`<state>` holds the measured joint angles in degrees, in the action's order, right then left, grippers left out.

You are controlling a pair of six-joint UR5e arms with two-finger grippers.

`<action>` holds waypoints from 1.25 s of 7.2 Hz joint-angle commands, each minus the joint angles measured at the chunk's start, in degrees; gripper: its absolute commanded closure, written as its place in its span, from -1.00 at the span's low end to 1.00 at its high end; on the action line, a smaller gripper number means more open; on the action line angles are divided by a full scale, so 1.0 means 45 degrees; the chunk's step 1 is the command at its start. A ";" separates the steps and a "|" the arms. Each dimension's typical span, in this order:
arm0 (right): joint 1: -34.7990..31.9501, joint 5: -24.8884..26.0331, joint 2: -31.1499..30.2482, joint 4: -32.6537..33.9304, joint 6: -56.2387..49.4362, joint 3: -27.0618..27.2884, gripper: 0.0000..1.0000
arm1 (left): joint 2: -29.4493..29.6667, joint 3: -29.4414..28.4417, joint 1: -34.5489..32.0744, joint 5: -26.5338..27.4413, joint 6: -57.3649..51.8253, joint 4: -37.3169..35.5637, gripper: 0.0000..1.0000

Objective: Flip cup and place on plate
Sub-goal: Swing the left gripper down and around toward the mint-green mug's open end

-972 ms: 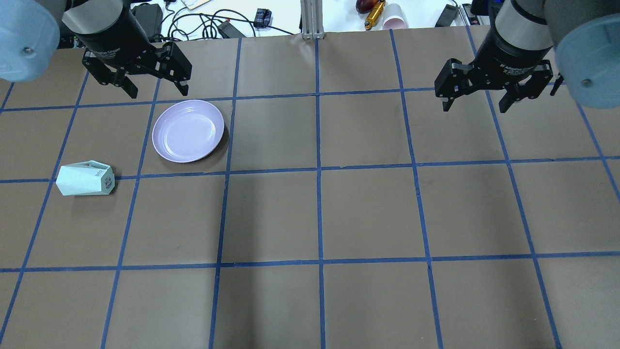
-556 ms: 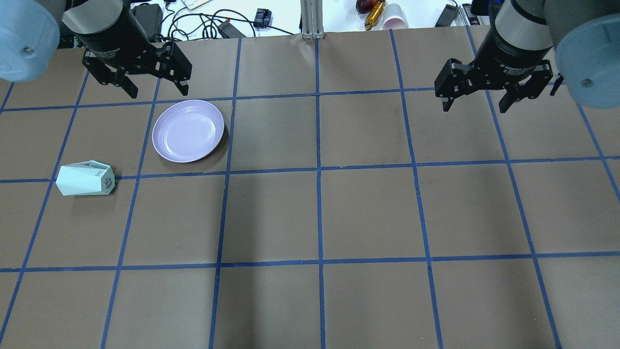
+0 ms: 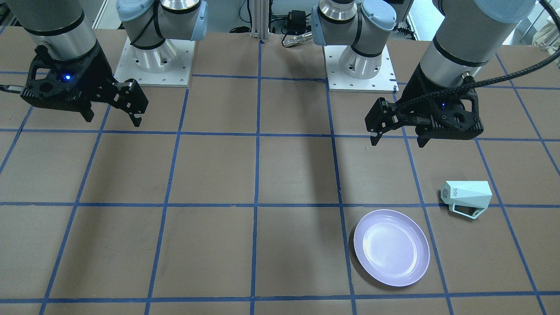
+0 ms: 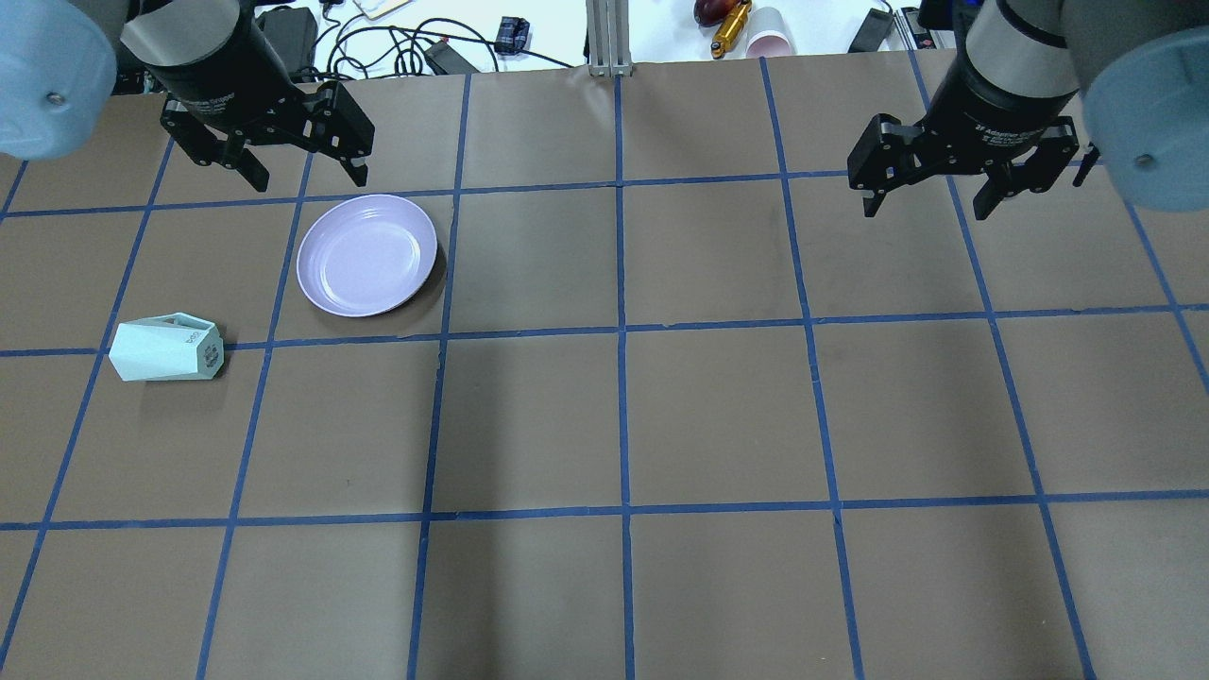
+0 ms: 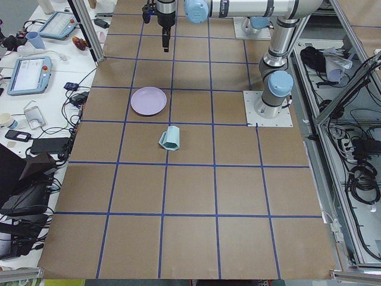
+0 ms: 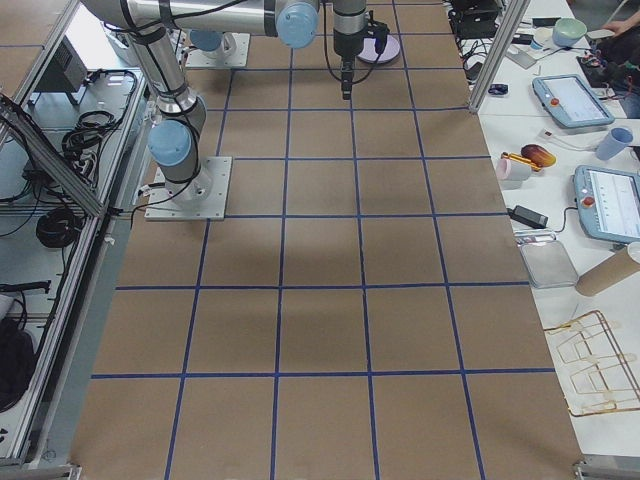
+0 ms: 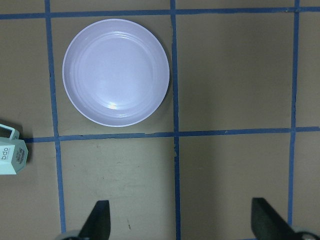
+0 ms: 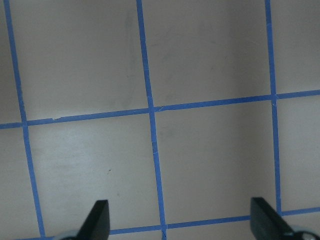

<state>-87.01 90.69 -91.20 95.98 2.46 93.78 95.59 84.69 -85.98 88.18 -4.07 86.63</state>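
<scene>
The cup lies on its side on the desk, near the plate but not touching it. The left arm and right arm hang above the desk, both pairs of jaws wide and empty.

The cup bears "bdo" in small dark letters on its base.

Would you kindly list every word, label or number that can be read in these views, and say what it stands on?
"bdo": small dark logo on the base of the cup, which lies on its side.
"2F Adaptive Gripper", faint: on the body of the right pincer.
Print on the left pincer body: too blurred to read.
Tablet screens in the side views: too small to read.
</scene>
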 commanded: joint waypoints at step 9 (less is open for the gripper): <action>0.0000 0.0004 -0.0007 0.0000 0.0000 0.0000 -1.00 | 0.1507 0.0028 0.8239 -0.2112 -0.9465 0.1004 -1.00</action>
<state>-87.01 90.70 -91.23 95.98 2.46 93.78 100.40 85.16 -53.11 79.92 -44.02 91.18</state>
